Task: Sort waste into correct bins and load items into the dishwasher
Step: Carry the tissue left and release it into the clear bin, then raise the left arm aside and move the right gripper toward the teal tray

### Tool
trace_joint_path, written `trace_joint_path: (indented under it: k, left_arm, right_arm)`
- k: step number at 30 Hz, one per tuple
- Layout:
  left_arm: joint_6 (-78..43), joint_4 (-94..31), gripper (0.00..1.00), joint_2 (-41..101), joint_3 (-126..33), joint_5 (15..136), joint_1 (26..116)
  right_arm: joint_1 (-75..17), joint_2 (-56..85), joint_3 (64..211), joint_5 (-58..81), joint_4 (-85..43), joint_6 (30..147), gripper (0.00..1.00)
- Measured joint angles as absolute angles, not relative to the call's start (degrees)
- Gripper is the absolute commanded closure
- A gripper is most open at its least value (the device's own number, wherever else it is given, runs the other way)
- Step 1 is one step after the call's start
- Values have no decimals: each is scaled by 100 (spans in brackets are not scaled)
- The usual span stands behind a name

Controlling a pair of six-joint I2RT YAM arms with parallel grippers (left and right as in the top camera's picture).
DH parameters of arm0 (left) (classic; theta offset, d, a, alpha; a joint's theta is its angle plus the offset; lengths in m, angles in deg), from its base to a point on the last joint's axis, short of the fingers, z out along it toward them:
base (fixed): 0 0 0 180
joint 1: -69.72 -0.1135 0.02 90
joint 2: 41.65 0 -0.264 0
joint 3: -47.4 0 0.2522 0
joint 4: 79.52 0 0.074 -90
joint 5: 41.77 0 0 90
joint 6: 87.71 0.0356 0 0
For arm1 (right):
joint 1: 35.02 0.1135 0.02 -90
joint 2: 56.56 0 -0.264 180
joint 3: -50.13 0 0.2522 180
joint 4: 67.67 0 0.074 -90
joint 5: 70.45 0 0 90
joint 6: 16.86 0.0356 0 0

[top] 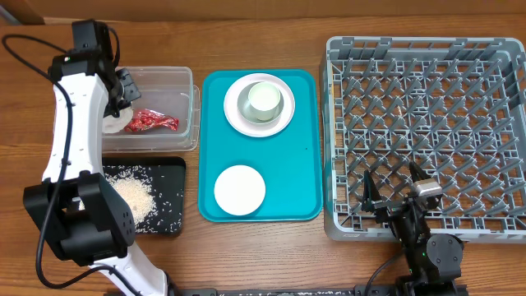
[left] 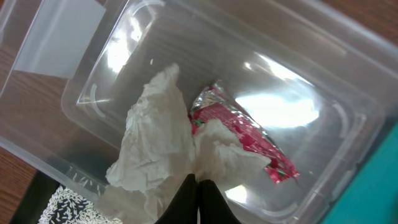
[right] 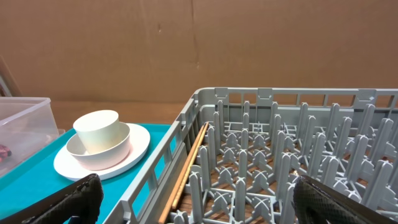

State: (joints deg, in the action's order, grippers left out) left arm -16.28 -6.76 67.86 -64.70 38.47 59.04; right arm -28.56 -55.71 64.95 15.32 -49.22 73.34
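Where the left pincer (left: 198, 194) hangs inside the clear bin (top: 164, 76), left of the teal tray (top: 304, 148), its two fingers are pressed together on a fold of the crumpled white napkin (left: 155, 143). The napkin bunches right at the tips, and the red wrapper (left: 242, 134) lies touching it on the tray-ward side. That makes one napkin and one wrapper in the bin.

On the teal tray there is one plate (top: 233, 120) at the far end carrying one bowl (right: 109, 152) with one cup (right: 96, 127) nested in it. One flat white disc (top: 239, 190) lies alone at the near end.

Left of the tray's near half sits one black tray (top: 168, 164) strewn with rice (top: 136, 197).

Right of the tray stands one grey rack (top: 427, 123), with two wooden chopsticks (right: 186, 168) along its tray-side wall. The right pincer (top: 393, 186) is spread wide at the rack's near edge.

Bare desk (top: 246, 33) shows beyond the tray's far edge.
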Motion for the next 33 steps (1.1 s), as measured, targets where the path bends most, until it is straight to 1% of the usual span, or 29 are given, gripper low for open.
trace_joint_path:
  k: [1,2,4,6,7,10,16,19,22,24,26,27,28,33]
  left_arm:
    - [-1628,-731,88,6786,-6381,3830,5867]
    - [-1639,-774,81,6786,-6313,3817,5837]
    - [-1669,-838,61,6786,-6228,3786,5791]
    - [-1700,-857,44,6786,-6201,3762,5756]
    - [-1713,-881,41,6786,-6199,3749,5743]
    - [-1724,-962,39,6786,-6195,3723,5729]
    - [-1676,-849,44,6786,-6197,3863,5734]
    - [-1569,-761,44,6773,-6204,4081,5764]
    - [-1433,-748,43,6601,-6217,4328,5922]
    - [-1376,-748,41,6341,-6230,4479,6077]
    - [-1357,-739,37,6015,-6241,4602,6208]
    - [-1341,-718,31,5825,-6254,4678,6274]
    - [-1309,-700,0,5632,-6271,4765,6328]
    - [-1274,-527,0,4880,-6416,5104,6370]
  right_arm:
    - [-2856,-5571,6495,1530,-4924,7334,0]
    - [-2856,-5571,6495,1532,-4918,7332,0]
    - [-2856,-5571,6495,1532,-4918,7332,0]
    - [-2856,-5571,6495,1532,-4918,7330,0]
    - [-2856,-5571,6495,1530,-4920,7332,0]
    - [-2856,-5571,6495,1532,-4920,7332,0]
    - [-2856,-5571,6495,1528,-4920,7332,0]
    - [-2856,-5571,6495,1530,-4922,7332,0]
    - [-2856,-5571,6495,1530,-4922,7332,0]
    - [-2856,-5571,6495,1530,-4922,7334,0]
    - [-2856,-5571,6495,1532,-4920,7334,0]
    - [-2856,-5571,6495,1532,-4920,7332,0]
    - [-2856,-5571,6495,1532,-4918,7332,0]
    - [-2856,-5571,6495,1530,-4922,7332,0]
